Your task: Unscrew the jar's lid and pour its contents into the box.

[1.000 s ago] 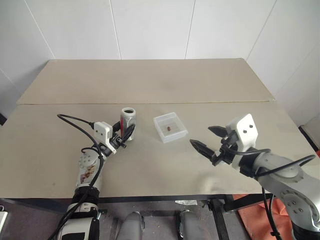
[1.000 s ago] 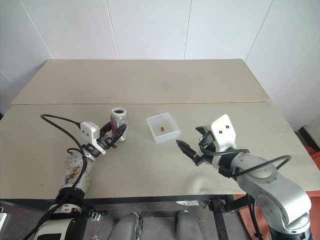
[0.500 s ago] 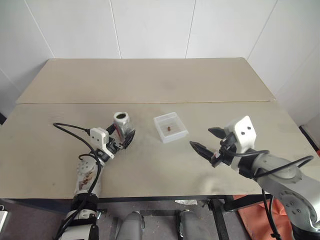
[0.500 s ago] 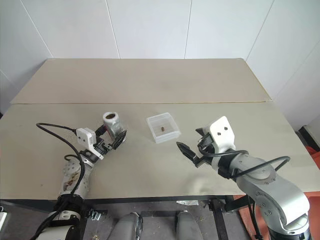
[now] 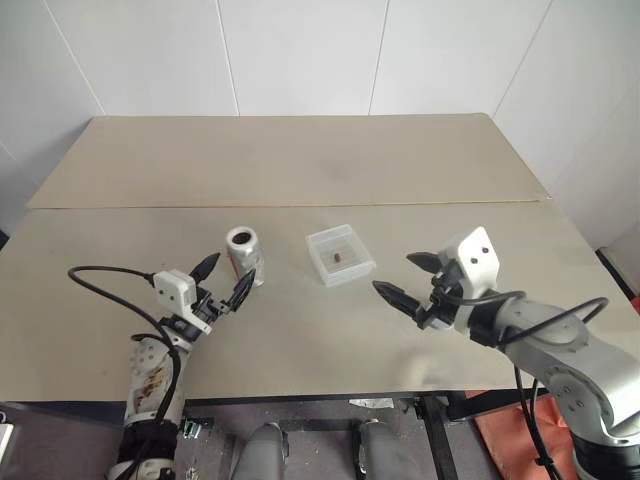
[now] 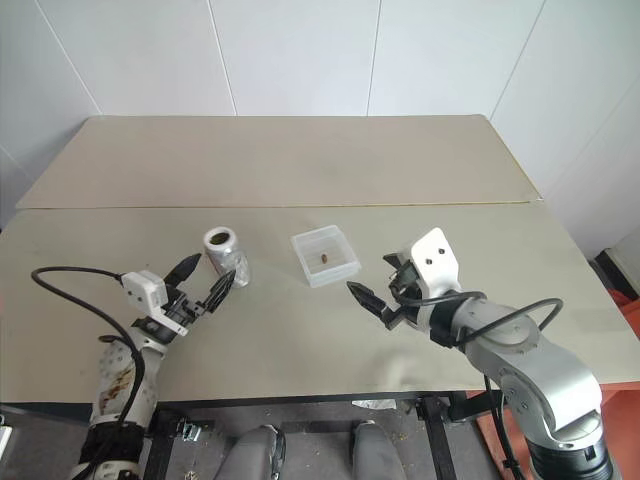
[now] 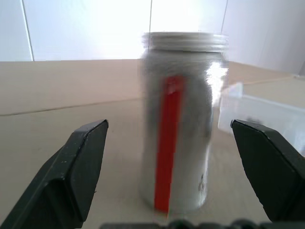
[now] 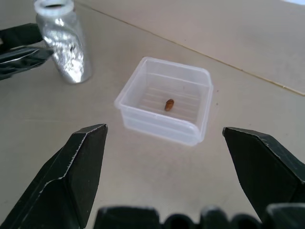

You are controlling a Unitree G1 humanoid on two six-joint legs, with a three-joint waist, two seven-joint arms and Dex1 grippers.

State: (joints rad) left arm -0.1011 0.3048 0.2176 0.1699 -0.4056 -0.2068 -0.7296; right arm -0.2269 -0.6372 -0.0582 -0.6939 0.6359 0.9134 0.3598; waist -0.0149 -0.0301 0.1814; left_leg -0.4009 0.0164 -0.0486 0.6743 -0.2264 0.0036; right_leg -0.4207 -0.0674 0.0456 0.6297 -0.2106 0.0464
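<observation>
left gripper (image 5: 222,279): lower left of the head view, jaws spread wide, nothing between them; black pointed fingers (image 7: 76,169)
right gripper (image 5: 405,277): lower right of the head view, jaws wide apart, empty; aimed toward frame centre at the box
jar (image 5: 244,255): left of centre, upright on the table (image 5: 300,170), long axis vertical, mouth open with no cap on it; just past the left fingertips, apart from them; opaque silver cylinder, silvery glare, vertical red stripe (image 7: 167,138) on the side facing the left wrist
box (image 5: 341,255): centre of frame, just right of the jar, not touching; shallow square translucent white plastic, ribbed floor, rounded corners
contents (image 8: 169,104): tiny brown lump lying on the box floor, near its middle
lid: can't locate
table: flat matte beige board, seam line across the upper middle; white panelled wall (image 5: 300,50) behind
key relation: jar sits dead ahead between the left jaws' line, left arm much nearer to it than the right; right jaws frame the box from the near side
task state (judgement): looks finished, jar open, lump in the box, jar set down free
next move (judgement): probably just pull both arms clear; risk is the left finger clipping the light jar and tipping it
</observation>
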